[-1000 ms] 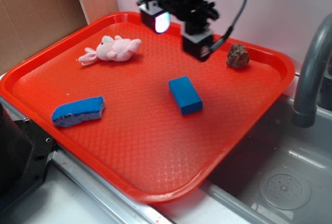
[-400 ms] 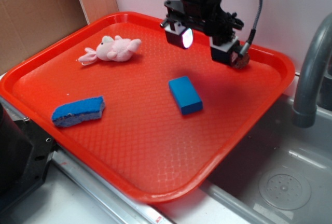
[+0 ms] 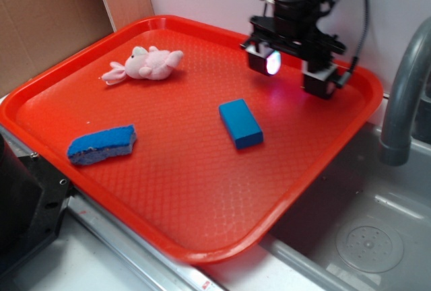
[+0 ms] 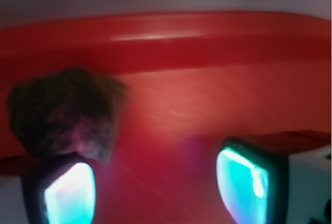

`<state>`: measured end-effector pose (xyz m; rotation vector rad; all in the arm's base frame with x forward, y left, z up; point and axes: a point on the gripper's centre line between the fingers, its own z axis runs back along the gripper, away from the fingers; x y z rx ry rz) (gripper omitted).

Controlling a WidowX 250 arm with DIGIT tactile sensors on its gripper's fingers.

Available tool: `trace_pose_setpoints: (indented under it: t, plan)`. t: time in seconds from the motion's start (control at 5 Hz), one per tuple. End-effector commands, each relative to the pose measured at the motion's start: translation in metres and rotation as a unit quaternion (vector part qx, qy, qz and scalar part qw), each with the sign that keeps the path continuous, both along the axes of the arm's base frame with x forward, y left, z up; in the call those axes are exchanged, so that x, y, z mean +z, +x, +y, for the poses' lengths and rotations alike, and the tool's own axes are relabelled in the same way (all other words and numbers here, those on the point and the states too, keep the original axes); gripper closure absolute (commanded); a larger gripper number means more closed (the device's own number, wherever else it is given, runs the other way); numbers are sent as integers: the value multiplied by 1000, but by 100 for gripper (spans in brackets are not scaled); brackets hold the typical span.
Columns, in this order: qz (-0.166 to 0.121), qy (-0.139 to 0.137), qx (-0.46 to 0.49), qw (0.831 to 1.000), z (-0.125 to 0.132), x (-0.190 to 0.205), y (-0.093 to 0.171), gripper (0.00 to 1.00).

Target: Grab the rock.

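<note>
In the wrist view the rock point(image 4: 65, 112), a lumpy dark brown-grey stone, lies on the red tray point(image 4: 207, 105) just ahead of my left finger pad point(image 4: 70, 193), off to the left of the gap. My gripper point(image 4: 155, 190) is open, with only bare tray floor between the glowing cyan pads. In the exterior view the gripper point(image 3: 291, 70) hangs low over the tray's far right corner, and the rock is hidden behind it.
On the red tray point(image 3: 188, 170) lie a blue block point(image 3: 240, 123) in the middle, a blue sponge point(image 3: 102, 144) at the front left and a pink plush toy point(image 3: 145, 64) at the back left. A grey faucet point(image 3: 404, 95) and a sink point(image 3: 363, 230) stand to the right.
My gripper has moved right along the back of the tray to the rock's spot, and it now covers the rock in the exterior view.
</note>
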<state>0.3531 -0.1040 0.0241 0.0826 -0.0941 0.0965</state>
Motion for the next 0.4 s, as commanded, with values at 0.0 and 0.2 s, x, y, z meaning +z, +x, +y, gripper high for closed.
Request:
trace_pose_setpoints:
  t: [0.0, 0.2]
  plan:
    - [-44, -13, 6, 999, 2, 23, 11, 100]
    - [-86, -6, -2, 996, 10, 54, -21, 100]
